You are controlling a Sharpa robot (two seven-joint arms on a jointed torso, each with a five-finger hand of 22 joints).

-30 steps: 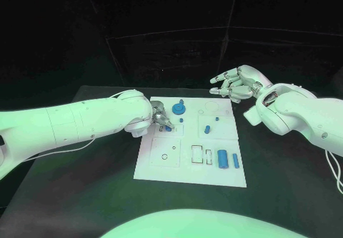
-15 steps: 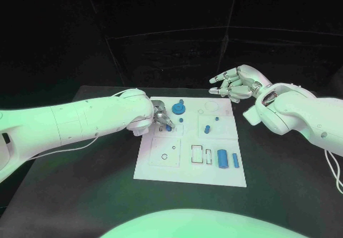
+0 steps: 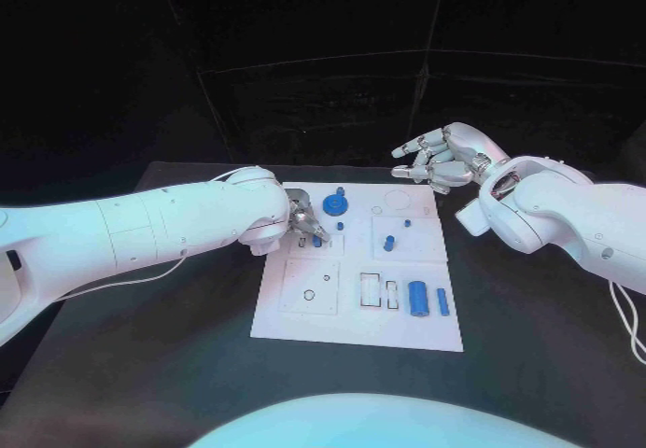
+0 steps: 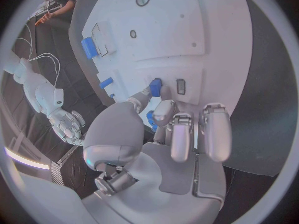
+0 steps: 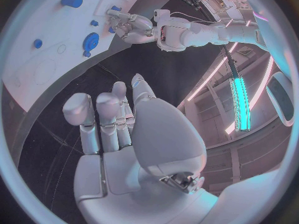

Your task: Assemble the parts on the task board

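Pinching a small blue part [image 4: 155, 87] between its fingertips, the left hand [image 3: 301, 217] is down on the upper-left area of the task board [image 3: 323, 308]. In the left wrist view the part stands against the board just beside a small rectangular slot [image 4: 181, 86]; whether it is already seated in a recess I cannot tell, since the fingers cover its base. The other fingers [image 4: 214, 129] of that hand are curled in above the board's edge.

Just beyond the left hand lies a round blue gear-like part [image 3: 335, 198], and near it a small blue peg [image 3: 344, 225]. Toward the middle of the board sits another blue peg [image 3: 389, 244], with a tiny one [image 3: 408, 224] close by. Farther toward the robot, on the board's right side, a wide blue block [image 3: 419, 298] and a narrower blue bar [image 3: 442, 301] lie side by side, next to two empty rectangular outlines [image 3: 372, 288].

The right hand [image 3: 439, 159] hangs in the air past the board's far right corner, well apart from it, holding nothing, its fingers loosely bent and spread.

The board rests on the black table [image 3: 161, 355].
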